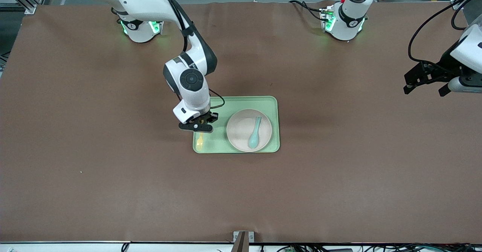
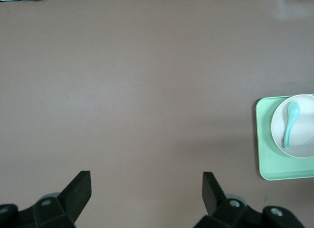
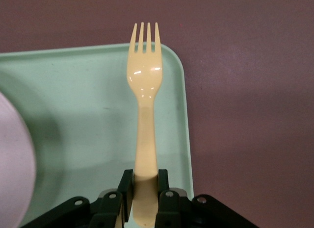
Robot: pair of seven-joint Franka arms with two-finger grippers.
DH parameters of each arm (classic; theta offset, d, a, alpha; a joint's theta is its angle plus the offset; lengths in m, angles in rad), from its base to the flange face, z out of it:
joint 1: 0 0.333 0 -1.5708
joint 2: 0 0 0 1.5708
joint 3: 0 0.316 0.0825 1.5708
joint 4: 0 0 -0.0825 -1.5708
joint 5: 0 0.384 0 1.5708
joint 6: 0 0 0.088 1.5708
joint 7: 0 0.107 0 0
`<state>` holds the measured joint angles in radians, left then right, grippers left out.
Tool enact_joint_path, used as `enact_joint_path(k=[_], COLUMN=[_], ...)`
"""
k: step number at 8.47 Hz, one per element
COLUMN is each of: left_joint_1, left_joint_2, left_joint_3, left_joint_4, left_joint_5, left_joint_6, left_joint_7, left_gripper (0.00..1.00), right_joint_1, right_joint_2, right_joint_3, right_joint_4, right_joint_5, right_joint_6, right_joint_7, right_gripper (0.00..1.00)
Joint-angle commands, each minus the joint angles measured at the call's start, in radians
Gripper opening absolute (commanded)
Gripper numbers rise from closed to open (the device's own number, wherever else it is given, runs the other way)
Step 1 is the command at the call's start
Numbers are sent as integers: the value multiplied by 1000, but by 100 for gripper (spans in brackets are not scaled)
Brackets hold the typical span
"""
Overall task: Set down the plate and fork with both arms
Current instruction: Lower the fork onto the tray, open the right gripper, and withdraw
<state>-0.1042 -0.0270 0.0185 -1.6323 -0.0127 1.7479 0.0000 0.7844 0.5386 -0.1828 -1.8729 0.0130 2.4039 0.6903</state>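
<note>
Front view: right claw (image 1: 198, 126) over tray (image 1: 241, 101) clamps fork (image 1: 200, 141); left claw (image 1: 427, 79) waits apart.

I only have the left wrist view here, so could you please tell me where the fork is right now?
Observer: The fork is clamped by its handle in the right end effector, over the green tray.
Operator: Thank you. Is it over the plate?
Observer: No. It is over the tray's corner toward the right arm's end, nearer the front camera, beside the plate; its tines reach just past the rim.
Operator: And where is my left end effector relative to the tray?
Observer: The left end effector waits open above bare table at the left arm's end, well apart from the tray.
</note>
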Motion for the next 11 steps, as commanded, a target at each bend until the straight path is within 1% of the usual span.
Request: enact_joint_path(k=[1,3,4,5,6,7,8,9,10,11], left_joint_1=[-3,-2,-2,-2,-2,-2,-2,-2,-2,-2], left_joint_2=[-10,-10,-11,-11,-11,-13,-13,-14,-14,-14], left_joint_3=[0,0,1,1,1,1,0,0,0,1], left_joint_4=[-1,-1,-1,-3,-3,-3,-1,-1,-1,-1], left_joint_5=[31,31,31,33,37,43,43,43,43,42], left_joint_6=[9,18,21,21,21,21,21,22,22,24], left_joint_7=[11,11,11,11,11,11,11,11,11,9], left_gripper=[100,100,100,100,100,100,100,100,100,100], right_joint_1=[-10,-11,-11,-10,-4,-4,-4,-10,-29,-86], right_joint_2=[-34,-22,-19,-6,10,14,12,5,-52,-149], right_joint_3=[38,65,65,66,66,66,66,66,66,69], right_joint_4=[-60,-61,-61,-61,-60,-60,-61,-58,-57,-54], right_joint_5=[1,2,10,10,10,10,10,10,19,47], right_joint_6=[31,31,31,29,31,26,15,-18,-73,-172], right_joint_7=[-18,-17,-17,-18,-18,-20,-14,-11,-9,-20], right_gripper=[2,3,4,11,61,88,100,100,100,100])
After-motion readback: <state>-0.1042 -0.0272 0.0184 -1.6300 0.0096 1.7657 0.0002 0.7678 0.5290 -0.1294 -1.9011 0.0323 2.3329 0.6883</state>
